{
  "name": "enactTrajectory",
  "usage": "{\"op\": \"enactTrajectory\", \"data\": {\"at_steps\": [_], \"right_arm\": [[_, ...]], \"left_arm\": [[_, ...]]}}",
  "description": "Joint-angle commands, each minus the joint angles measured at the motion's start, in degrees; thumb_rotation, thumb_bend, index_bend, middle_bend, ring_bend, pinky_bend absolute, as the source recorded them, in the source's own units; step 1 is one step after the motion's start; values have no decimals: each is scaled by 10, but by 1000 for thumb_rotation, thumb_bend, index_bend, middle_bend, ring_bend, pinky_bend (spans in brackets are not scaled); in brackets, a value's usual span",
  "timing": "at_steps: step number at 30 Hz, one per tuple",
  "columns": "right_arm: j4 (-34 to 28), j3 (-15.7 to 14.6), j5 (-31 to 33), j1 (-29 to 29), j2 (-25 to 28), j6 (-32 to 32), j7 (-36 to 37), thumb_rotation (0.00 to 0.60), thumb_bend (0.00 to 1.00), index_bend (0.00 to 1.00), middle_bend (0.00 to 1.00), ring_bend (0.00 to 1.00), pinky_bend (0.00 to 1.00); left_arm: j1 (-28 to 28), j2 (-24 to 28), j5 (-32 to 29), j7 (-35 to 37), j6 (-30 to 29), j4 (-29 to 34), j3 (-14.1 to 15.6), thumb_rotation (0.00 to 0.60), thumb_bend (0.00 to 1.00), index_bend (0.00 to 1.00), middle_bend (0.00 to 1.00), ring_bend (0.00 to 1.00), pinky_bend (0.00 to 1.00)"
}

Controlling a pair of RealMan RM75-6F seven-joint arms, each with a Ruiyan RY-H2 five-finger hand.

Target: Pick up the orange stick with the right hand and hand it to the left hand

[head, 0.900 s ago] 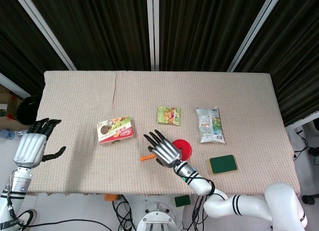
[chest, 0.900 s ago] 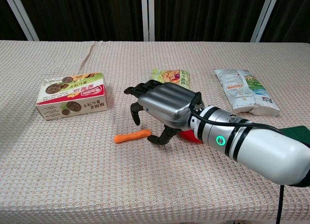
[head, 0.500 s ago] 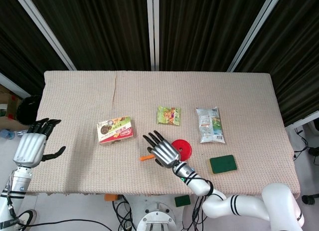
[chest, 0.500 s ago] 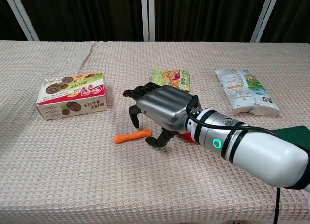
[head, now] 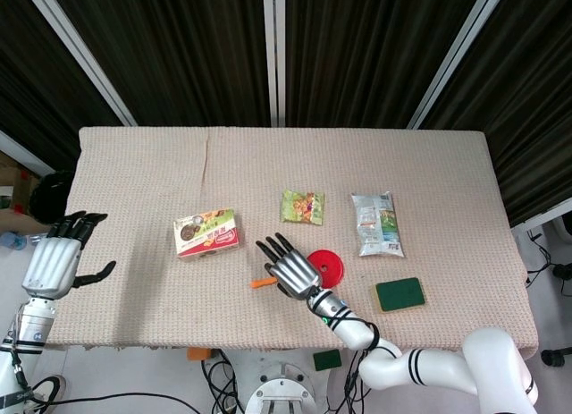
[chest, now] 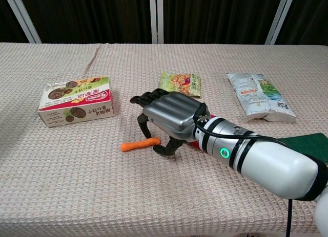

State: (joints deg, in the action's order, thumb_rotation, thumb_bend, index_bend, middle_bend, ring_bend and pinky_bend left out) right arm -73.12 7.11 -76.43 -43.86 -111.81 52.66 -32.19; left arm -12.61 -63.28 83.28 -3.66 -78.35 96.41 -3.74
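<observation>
Hovering palm-down over the near middle of the beige woven-cloth table (head: 134, 164), the right hand (head: 288, 270) has its dark fingers (chest: 145, 125) spread and curled downward, holding nothing. Small orange stick (chest: 140, 144) lies flat on the cloth just left of that hand, its right end under or touching the fingertips; contact cannot be told from either view. In head view, stick (head: 262, 282) pokes out at the hand's near-left edge. Red round lid (head: 328, 266) sits right of the hand, partly covered by it. Left hand (head: 55, 262) is well apart at the table's left edge, fingers apart, holding nothing. Cardboard snack box with red-and-green print (chest: 77, 100) sits to the left of the stick, slightly farther back. Green snack packet (chest: 180, 84) lies beyond the right hand; white-and-green crinkled bag (chest: 259, 96) far right of it. Dark green rectangular sponge (head: 399, 294) rests near the table's near right edge.
</observation>
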Motion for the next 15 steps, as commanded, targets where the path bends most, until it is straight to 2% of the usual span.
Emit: {"op": "enactTrajectory", "data": {"at_steps": [1, 10, 15], "right_arm": [[-1, -1, -1, 0, 0, 2, 2, 600, 327, 525, 0, 0, 0], [3, 0, 1, -6, -2, -1, 3, 600, 327, 533, 0, 0, 0], [6, 0, 0, -7, -3, 2, 6, 600, 332, 570, 4, 0, 0]], "left_arm": [[0, -1, 0, 1, 1, -1, 0, 473, 208, 164, 161, 105, 148], [0, -1, 0, -1, 2, -1, 1, 473, 208, 164, 161, 105, 148], [0, 0, -1, -2, 2, 1, 1, 472, 208, 164, 161, 105, 148]]}}
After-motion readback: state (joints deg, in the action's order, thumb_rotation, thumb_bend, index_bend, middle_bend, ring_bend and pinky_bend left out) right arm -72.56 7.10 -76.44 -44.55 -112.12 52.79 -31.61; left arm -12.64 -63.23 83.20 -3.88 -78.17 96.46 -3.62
